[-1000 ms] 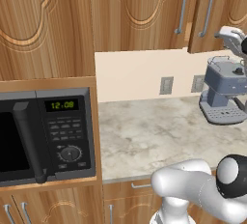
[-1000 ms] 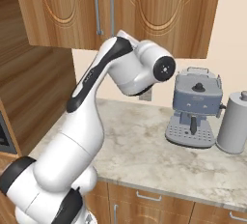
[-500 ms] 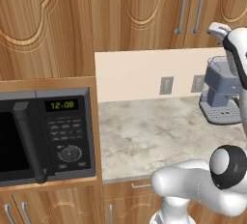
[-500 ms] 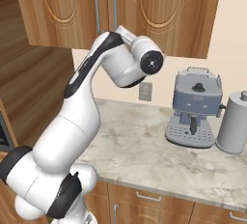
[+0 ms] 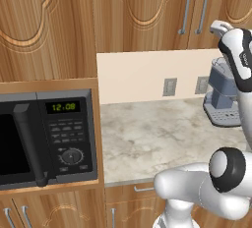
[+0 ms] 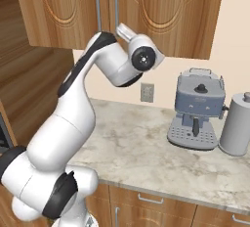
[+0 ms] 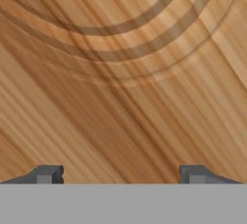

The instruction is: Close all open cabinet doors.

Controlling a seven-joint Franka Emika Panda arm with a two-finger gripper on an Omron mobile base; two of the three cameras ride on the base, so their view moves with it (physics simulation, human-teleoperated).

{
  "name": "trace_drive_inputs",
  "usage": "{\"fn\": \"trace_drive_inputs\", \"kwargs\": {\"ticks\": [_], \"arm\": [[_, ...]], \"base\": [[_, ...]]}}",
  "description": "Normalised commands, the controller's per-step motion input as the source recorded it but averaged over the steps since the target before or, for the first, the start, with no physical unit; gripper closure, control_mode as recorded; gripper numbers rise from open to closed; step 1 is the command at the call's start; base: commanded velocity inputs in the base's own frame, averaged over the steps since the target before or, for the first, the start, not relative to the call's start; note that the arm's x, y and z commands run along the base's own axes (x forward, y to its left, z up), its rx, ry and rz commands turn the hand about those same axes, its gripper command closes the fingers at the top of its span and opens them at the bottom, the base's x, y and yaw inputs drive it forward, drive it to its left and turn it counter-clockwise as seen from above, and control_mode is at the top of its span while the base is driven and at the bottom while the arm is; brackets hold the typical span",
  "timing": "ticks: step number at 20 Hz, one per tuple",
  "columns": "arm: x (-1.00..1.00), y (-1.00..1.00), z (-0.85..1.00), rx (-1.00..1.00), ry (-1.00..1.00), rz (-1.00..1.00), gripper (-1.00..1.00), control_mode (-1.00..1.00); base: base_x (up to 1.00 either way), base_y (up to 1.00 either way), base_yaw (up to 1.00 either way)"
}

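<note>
Gripper (image 7: 120,175) facing cabinet door (image 7: 125,73) at close range, upper row above counter (image 5: 167,138); jaws spread wide, gripping nothing. Door judging rigid, hinged, slick-faced, moderately heavy: pushing flat on panel near handle (image 6: 116,1) edge, no grasp needed.

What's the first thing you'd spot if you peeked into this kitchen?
The big white robot arm, rearing up from the counter's edge so its pincer points straight at a tall brown wood-grain cabinet door with a carved curvy arch. Next, the grey-blue coffee machine on the marble counter by the wall, and the black microwave with its green clock at the left.
</note>
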Motion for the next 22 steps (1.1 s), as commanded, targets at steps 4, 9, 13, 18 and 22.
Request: {"fn": "trace_drive_inputs", "kwargs": {"ticks": [4,9,13,18,22], "arm": [[-0.32,0.14,0.00,0.00,0.11,-0.03,-1.00,-1.00],[-0.62,0.17,0.02,0.00,0.05,0.00,-1.00,-1.00],[-0.51,0.19,0.10,0.00,0.03,0.00,-1.00,-1.00],[-0.19,0.31,0.06,-0.01,0.11,-0.01,-1.00,-1.00],[-0.19,0.34,0.00,-0.03,0.22,-0.01,-1.00,-1.00]], "base": [[0.00,0.00,0.00],[0.00,0.00,0.00],[0.00,0.00,0.00],[0.00,0.00,0.00],[0.00,0.00,0.00]]}}
